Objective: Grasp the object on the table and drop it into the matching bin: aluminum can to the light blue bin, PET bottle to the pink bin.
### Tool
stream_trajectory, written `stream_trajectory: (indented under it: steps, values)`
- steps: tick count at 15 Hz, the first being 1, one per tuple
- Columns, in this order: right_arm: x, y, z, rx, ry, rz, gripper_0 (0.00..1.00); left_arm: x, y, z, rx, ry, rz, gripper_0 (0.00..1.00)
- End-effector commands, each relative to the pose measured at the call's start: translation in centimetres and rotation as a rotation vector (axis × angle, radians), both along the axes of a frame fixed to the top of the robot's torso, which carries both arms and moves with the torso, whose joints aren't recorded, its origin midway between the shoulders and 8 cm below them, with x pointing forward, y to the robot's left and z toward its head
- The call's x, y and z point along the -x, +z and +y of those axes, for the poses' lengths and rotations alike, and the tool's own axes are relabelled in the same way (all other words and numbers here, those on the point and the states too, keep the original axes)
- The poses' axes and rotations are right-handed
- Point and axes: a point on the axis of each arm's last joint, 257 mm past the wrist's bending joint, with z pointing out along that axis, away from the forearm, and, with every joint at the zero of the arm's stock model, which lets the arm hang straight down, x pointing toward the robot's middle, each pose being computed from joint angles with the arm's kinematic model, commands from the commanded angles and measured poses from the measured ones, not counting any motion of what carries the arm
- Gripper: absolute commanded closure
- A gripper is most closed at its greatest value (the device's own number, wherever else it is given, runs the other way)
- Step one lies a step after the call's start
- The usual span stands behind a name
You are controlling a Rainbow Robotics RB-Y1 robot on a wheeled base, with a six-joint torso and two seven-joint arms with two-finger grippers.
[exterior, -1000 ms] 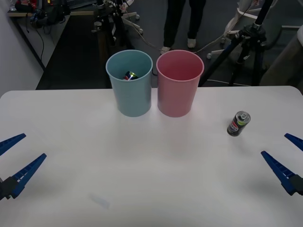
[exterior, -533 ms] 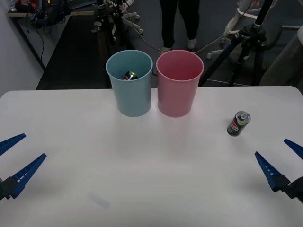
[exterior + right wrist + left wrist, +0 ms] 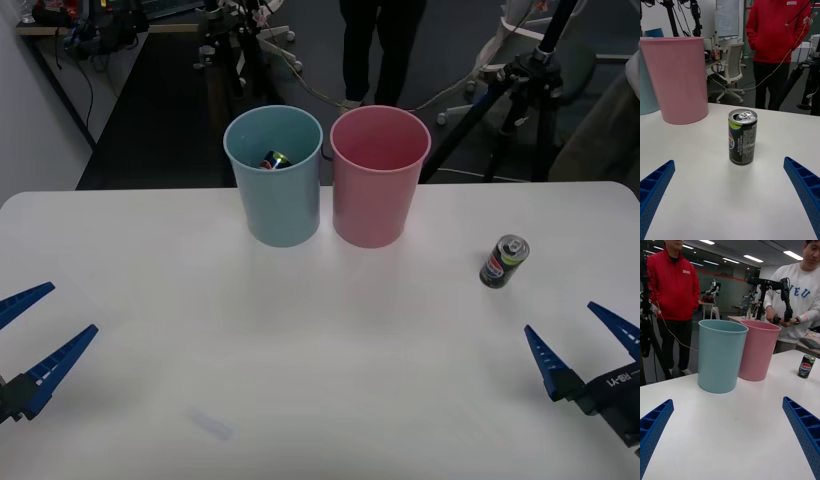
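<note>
A small dark aluminum can (image 3: pixel 504 261) with a red-and-blue logo and silver top stands upright on the white table (image 3: pixel 300 340), right of the bins. In the right wrist view the can (image 3: pixel 742 137) is straight ahead between my open blue fingers (image 3: pixel 805 187). My right gripper (image 3: pixel 580 345) hovers open near the table's right front, short of the can. My left gripper (image 3: pixel 30 330) rests open at the left edge. The light blue bin (image 3: pixel 275 175) and pink bin (image 3: pixel 379 174) stand side by side at the back; another can (image 3: pixel 273 159) lies inside the blue one.
A tripod (image 3: pixel 520 80) and cables stand on the floor behind the table's far right edge. A small faint mark (image 3: pixel 212 425) lies on the tabletop near the front left. Bare tabletop lies between my grippers and the bins.
My right gripper has moved leftward and further into view, toward the can. The left gripper, the can and both bins have stayed put.
</note>
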Motion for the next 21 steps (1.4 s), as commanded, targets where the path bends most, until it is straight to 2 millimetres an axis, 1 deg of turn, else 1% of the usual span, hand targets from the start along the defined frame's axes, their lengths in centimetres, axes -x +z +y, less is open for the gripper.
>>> stream_trajectory:
  steps: [1, 5, 8, 14, 15, 18, 21]
  values:
    - [-1.2, -1.0, 0.2, 0.010, -0.007, -0.004, 0.00, 0.0, 0.0, 0.0, 0.000, 0.000, 0.000, 0.00]
    - [-3.1, -2.4, 0.7, 0.011, -0.001, 0.007, 0.00, 0.0, 0.0, 0.0, 0.000, 0.000, 0.000, 0.00]
    - [-4.8, -2.8, 0.9, 0.004, -0.001, 0.007, 0.00, 0.0, 0.0, 0.0, 0.000, 0.000, 0.000, 0.00]
    - [-7.7, -2.9, 1.0, 0.004, -0.011, 0.002, 0.00, 0.0, 0.0, 0.0, 0.000, 0.000, 0.000, 0.00]
    - [-7.9, -3.0, 1.2, 0.009, -0.014, 0.007, 0.00, 0.0, 0.0, 0.0, 0.000, 0.000, 0.000, 0.00]
    - [-9.4, -3.0, 1.1, 0.016, -0.048, 0.018, 0.00, 0.0, 0.0, 0.0, 0.000, 0.000, 0.000, 0.00]
    - [-10.4, -3.0, 1.0, 0.023, -0.073, 0.027, 0.00, 0.0, 0.0, 0.0, 0.000, 0.000, 0.000, 0.00]
